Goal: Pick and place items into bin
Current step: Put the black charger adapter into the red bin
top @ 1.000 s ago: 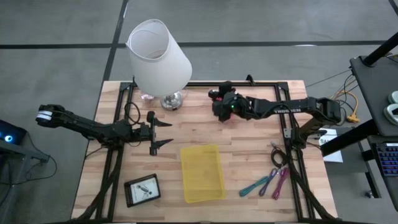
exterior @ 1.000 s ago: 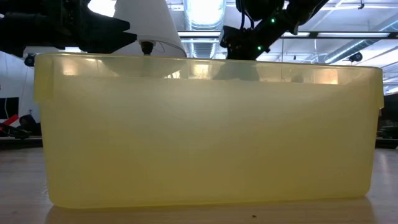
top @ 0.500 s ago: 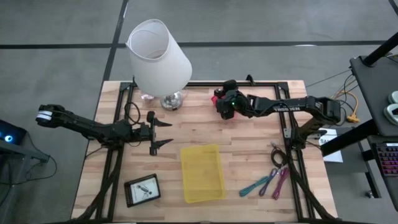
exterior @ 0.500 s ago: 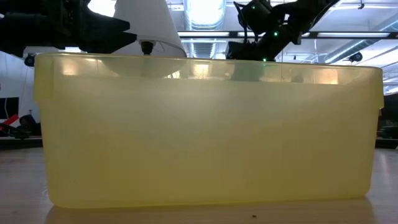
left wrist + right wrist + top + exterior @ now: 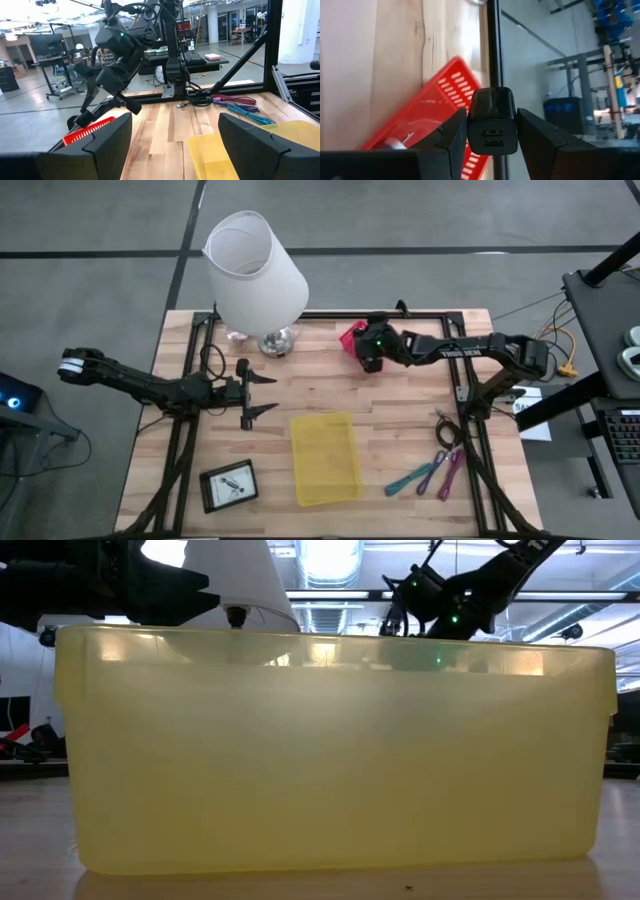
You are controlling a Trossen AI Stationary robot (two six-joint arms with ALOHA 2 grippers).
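My right gripper [image 5: 366, 356] hangs over the table's far middle, shut on a small black USB charger block [image 5: 492, 115]. Just beyond it a red slotted plastic basket stands on the wood. The yellow bin [image 5: 297, 460] stands at the near middle. Teal and purple strips [image 5: 430, 475] and a black coiled cable [image 5: 446, 430] lie near the right edge. A black-framed white card [image 5: 228, 485] lies near left. My left gripper [image 5: 262, 394] waits open, level, left of the bin. My right gripper pinches the charger block by its two opposite sides [image 5: 471, 135] between its two fingers [image 5: 447, 140]. The end with the two USB ports faces back toward the wrist. The fingers slant downward from the table's right. The block hangs clear of the table.
A big white lamp [image 5: 255, 275] stands on its chrome foot at the far left. A black frame [image 5: 430, 315] runs round the table. In the low view the bin's wall [image 5: 330, 750] hides most of the table. Bare wood lies between the bin and my right gripper.
My right gripper has gone toward the table's right edge and down a little with the charger block, rolling somewhat about its own line. More of the red slotted basket now shows beside it.
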